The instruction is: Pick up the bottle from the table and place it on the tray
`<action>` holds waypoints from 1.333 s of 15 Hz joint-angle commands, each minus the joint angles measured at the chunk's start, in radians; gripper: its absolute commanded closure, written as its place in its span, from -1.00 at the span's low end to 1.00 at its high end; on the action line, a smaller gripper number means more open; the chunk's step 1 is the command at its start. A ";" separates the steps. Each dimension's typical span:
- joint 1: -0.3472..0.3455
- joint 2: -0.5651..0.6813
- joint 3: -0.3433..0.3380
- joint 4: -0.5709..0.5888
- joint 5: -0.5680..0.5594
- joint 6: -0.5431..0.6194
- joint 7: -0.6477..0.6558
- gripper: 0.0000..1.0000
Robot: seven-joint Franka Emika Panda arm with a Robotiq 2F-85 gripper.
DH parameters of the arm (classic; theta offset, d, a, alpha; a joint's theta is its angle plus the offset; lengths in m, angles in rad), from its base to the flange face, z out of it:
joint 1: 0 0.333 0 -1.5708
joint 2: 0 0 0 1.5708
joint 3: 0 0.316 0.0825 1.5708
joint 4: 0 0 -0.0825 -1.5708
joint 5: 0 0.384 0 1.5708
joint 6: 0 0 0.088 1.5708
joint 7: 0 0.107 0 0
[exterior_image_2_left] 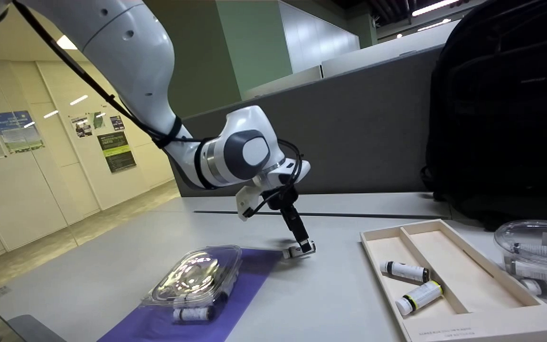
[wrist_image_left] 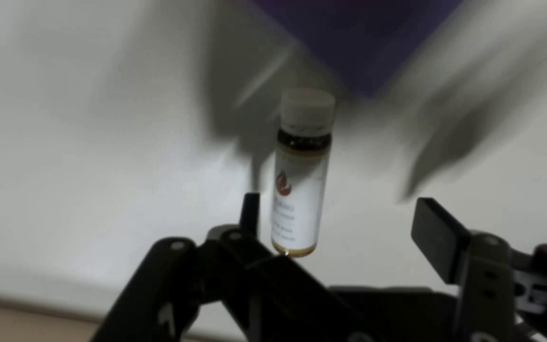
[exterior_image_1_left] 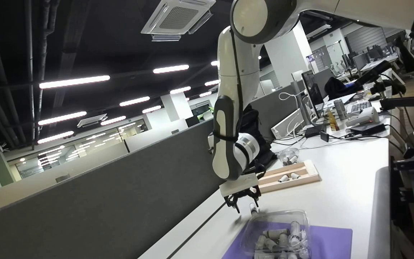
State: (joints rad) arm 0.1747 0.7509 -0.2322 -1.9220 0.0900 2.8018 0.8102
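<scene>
A small bottle point(wrist_image_left: 299, 204) with a white cap and white label lies on the white table point(wrist_image_left: 112, 190); it also shows in both exterior views point(exterior_image_1_left: 253, 208) point(exterior_image_2_left: 293, 252). My gripper point(wrist_image_left: 342, 218) is open, pointing down over the bottle. In the wrist view the bottle lies between the fingers, close to the left finger and well apart from the right one. In both exterior views the fingertips point(exterior_image_1_left: 247, 207) point(exterior_image_2_left: 306, 246) are low by the bottle. The light wooden tray point(exterior_image_2_left: 492, 325) holds two bottles in one compartment; it also shows in an exterior view point(exterior_image_1_left: 312, 169).
A clear plastic box point(exterior_image_1_left: 279, 216) with several bottles stands on a purple sheet point(exterior_image_1_left: 331, 239) beside the bottle. A round clear tub point(exterior_image_2_left: 532, 235) of bottles stands beyond the tray. A black backpack point(exterior_image_2_left: 501, 118) and grey partition point(exterior_image_2_left: 363, 142) line the back edge.
</scene>
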 commanded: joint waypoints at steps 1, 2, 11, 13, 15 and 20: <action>-0.011 -0.006 0.019 -0.009 0.046 0.010 0.010 -0.06; -0.015 -0.009 0.023 -0.012 0.058 0.009 0.007 0.10; -0.075 -0.112 0.044 -0.103 0.166 0.027 0.000 0.86; -0.115 -0.161 0.042 -0.134 0.207 0.027 -0.002 0.86; -0.162 -0.206 0.038 -0.157 0.244 0.026 -0.003 0.86; -0.322 -0.295 0.052 -0.180 0.355 -0.003 -0.028 0.86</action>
State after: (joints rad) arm -0.0639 0.5271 -0.2049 -2.0631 0.3831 2.8212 0.7987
